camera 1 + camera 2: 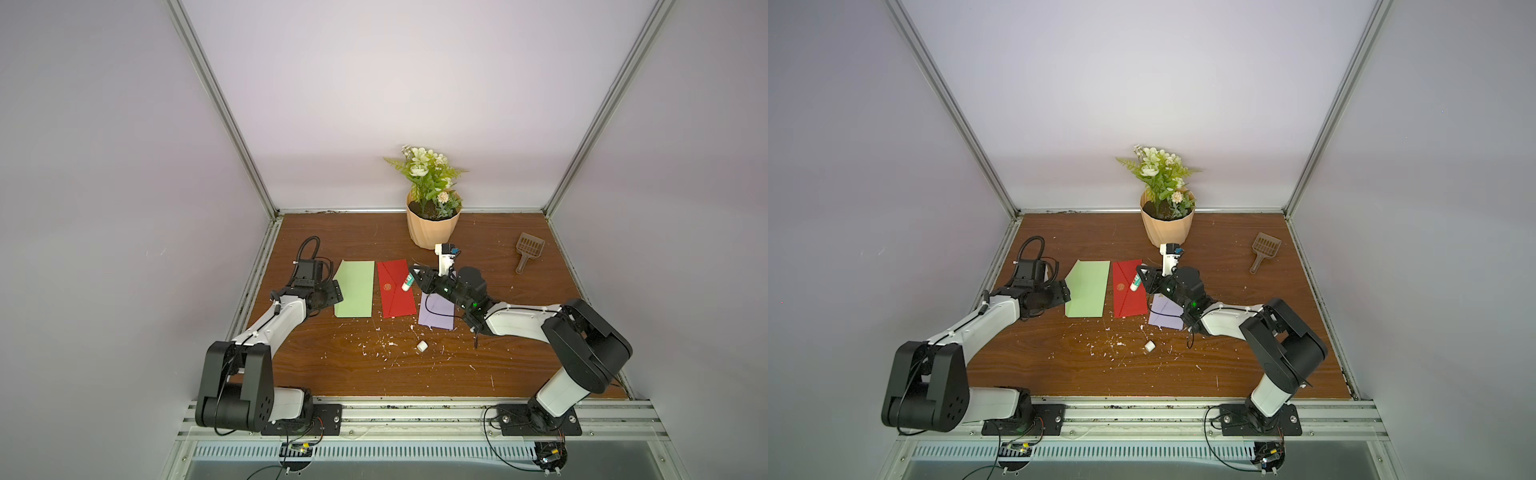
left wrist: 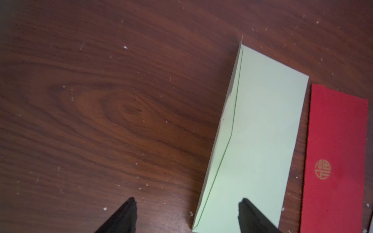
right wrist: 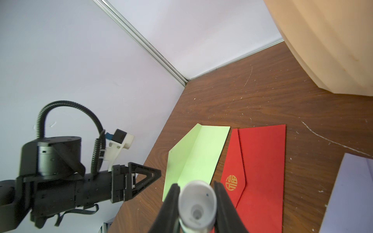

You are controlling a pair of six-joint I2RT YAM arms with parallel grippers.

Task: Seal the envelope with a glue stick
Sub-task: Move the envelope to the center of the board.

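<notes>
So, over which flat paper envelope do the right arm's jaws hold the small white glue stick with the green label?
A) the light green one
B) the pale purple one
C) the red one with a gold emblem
C: in a top view the white glue stick with the green label overlaps only the red paper envelope.

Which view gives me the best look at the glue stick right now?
Right wrist: the glue stick fills the foreground, end-on, clamped in the right gripper. Both top views show it small, side-on over the red envelope. Left wrist misses it.
</notes>
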